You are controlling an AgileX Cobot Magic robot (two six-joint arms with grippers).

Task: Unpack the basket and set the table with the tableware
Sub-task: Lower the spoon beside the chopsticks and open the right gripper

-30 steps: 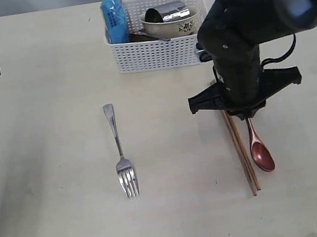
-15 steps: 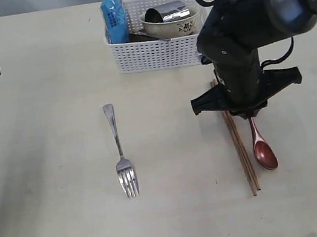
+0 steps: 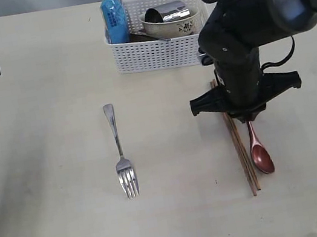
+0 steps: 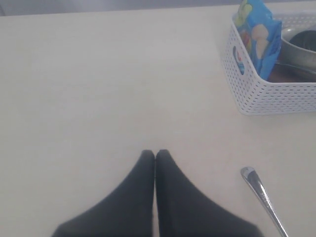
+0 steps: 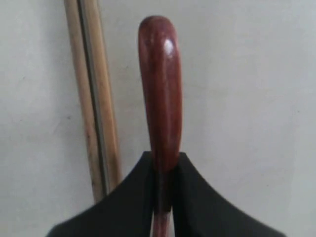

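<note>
Change: spoon [image 3: 261, 155] has edged back in, just beside the chopsticks [image 3: 241, 153]
Right jaws: still pinching its handle
Left jaws: pressed together, empty
Meaning: release looks due

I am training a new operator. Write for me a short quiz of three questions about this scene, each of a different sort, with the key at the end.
1. True or false: the fork lies on the table, outside the basket.
2. What is the right gripper closed on? A) chopsticks B) spoon C) mug
3. Fill in the missing word: the jaws of the left gripper are ___, with nothing between them.

Key: 1 true; 2 B; 3 shut.
</note>
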